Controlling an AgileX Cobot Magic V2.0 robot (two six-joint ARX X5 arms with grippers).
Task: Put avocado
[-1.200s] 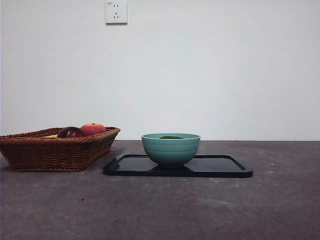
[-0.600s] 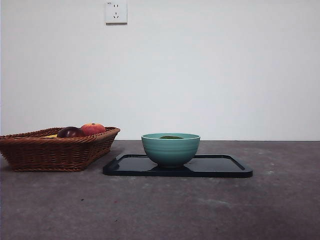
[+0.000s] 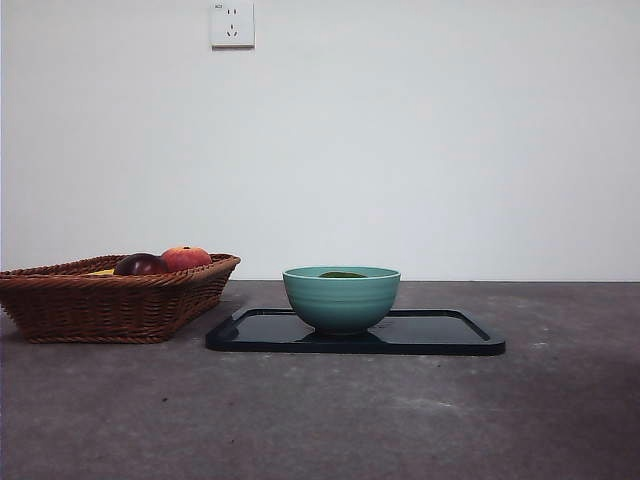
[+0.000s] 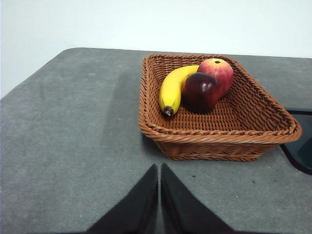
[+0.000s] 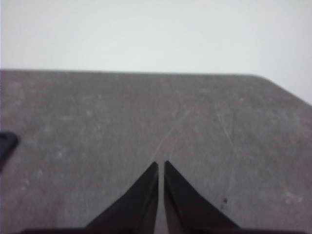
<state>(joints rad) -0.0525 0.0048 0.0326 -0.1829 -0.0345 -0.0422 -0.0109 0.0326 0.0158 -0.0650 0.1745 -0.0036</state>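
The avocado [image 3: 343, 274] lies inside the teal bowl [image 3: 341, 300]; only its dark green top shows over the rim in the front view. The bowl stands on a black tray [image 3: 440, 333] at the table's middle. My left gripper [image 4: 159, 168] is shut and empty, above bare table in front of the wicker basket [image 4: 214, 131]. My right gripper [image 5: 161, 165] is shut and empty over bare table, away from the tray. Neither arm shows in the front view.
The wicker basket [image 3: 110, 300] stands at the left of the tray and holds a banana [image 4: 173, 87], a red-orange apple [image 4: 218, 72] and a dark maroon fruit [image 4: 200, 91]. A corner of the black tray [image 5: 6, 142] shows in the right wrist view.
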